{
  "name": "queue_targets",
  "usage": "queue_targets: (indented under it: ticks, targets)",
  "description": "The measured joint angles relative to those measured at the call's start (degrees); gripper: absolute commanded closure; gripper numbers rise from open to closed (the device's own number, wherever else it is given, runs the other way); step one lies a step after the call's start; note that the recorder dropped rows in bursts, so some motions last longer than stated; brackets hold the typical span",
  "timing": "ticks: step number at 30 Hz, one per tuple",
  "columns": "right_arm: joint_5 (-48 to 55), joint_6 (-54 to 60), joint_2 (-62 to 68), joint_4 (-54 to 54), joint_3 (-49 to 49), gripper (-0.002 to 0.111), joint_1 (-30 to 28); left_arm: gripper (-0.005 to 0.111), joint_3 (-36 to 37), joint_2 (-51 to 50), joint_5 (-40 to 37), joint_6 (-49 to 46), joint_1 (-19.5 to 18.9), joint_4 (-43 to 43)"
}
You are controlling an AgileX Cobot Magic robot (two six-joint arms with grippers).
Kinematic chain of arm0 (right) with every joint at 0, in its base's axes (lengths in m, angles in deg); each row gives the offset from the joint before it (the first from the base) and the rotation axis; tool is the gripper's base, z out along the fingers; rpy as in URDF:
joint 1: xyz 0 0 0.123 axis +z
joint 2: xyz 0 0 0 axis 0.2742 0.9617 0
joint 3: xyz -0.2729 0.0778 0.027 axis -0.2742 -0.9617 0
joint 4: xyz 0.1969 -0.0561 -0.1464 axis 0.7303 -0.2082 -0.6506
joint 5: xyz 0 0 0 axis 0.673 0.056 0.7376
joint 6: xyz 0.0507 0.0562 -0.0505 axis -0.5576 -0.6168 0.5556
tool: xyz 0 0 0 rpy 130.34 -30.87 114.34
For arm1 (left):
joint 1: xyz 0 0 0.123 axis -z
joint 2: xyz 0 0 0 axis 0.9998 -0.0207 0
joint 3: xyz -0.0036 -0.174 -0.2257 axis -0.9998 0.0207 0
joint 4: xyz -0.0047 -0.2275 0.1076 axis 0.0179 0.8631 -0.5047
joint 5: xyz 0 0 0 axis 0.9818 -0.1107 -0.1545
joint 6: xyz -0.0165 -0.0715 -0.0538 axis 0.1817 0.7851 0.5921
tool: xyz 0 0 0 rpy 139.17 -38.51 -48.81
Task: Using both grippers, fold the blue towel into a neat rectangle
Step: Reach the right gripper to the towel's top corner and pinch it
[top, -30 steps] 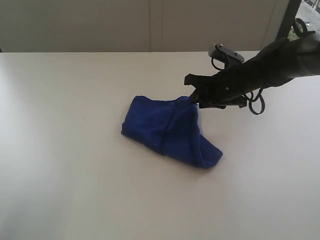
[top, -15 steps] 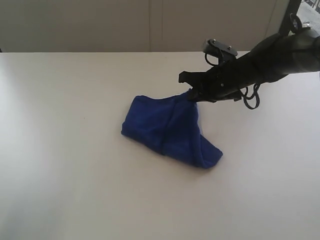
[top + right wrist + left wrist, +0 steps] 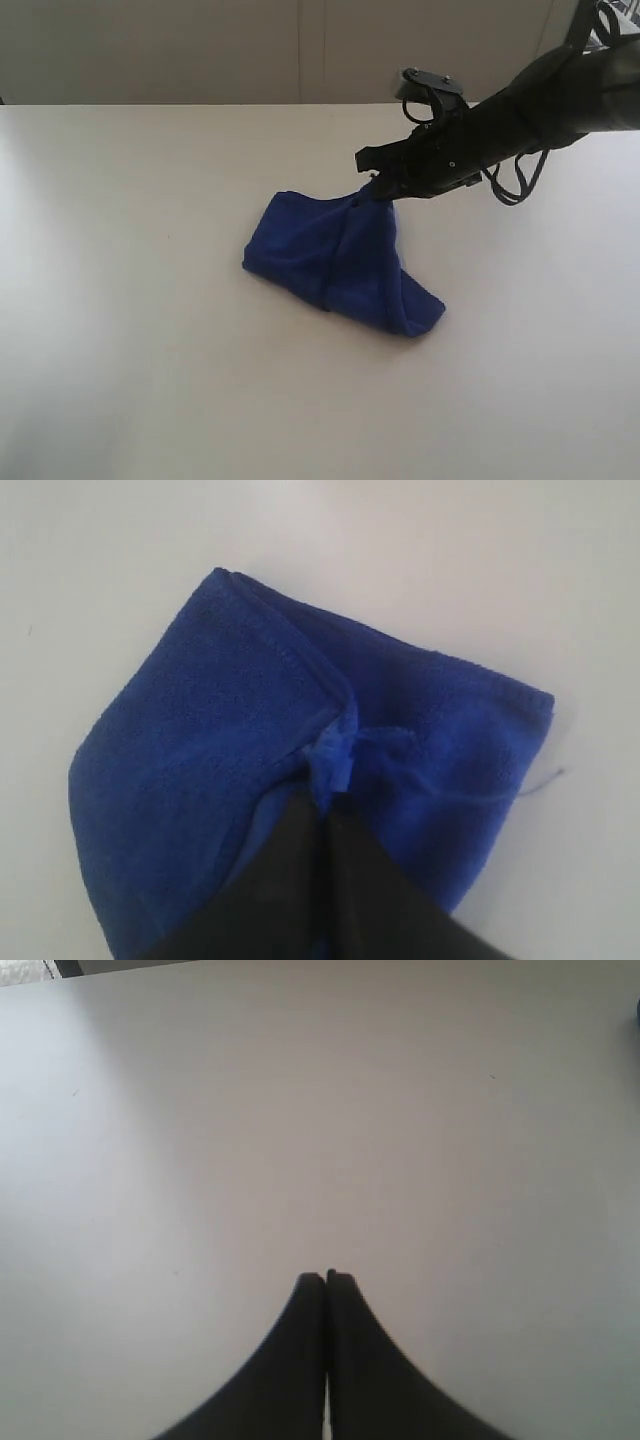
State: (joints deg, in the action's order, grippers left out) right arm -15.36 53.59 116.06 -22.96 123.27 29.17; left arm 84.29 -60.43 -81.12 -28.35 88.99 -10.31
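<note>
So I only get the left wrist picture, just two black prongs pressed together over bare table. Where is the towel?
Observer: The blue towel lies near the middle of the table, outside your picture.
Visitor: Is anything touching it?
Observer: Yes. The right gripper has reached in from the right side of the exterior view and is closed on a bunched bit of cloth at the towel's far edge.
Visitor: Does it look folded?
Observer: Not neatly. It is a rumpled, roughly triangular heap with layers overlapping, not a rectangle.
</note>
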Motion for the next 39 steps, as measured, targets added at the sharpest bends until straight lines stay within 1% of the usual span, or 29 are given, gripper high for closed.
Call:
queue_targets:
  ticks: [5,11,15,16,18,21,27,31,39]
  targets:
    - [-1.5,-1.6,0.7,-0.1,0.0,0.108,0.0,0.107,0.0,0.0,2.8,0.0,0.0,0.4]
    - [-4.1,-6.2,3.9,1.0,0.0,0.108,0.0,0.107,0.0,0.0,10.0,6.1,0.0,4.5]
    - [-0.4,-1.7,5.1,6.6,0.3,0.108,0.6,0.107,0.0,0.0,13.3,13.4,0.0,5.1]
    - [2.2,0.7,5.1,8.6,0.8,0.108,0.9,0.107,0.0,0.0,13.6,15.3,0.0,5.1]
    - [6.2,3.2,4.7,12.1,2.0,0.108,2.0,0.107,0.0,0.0,13.6,19.7,0.0,5.1]
    - [8.9,4.6,3.7,14.3,3.3,0.108,4.0,0.107,0.0,0.0,11.5,24.4,0.0,5.2]
    - [8.6,5.0,4.6,13.3,3.8,0.108,8.0,0.107,0.0,-4.0,8.0,26.7,0.0,5.3]
    - [8.2,4.9,5.7,12.6,3.8,0.108,7.8,0.107,-0.7,-7.4,7.7,26.7,0.0,5.3]
    - [10.6,3.4,2.4,12.3,3.8,0.108,3.9,0.107,-2.0,-11.2,7.8,25.0,0.0,5.3]
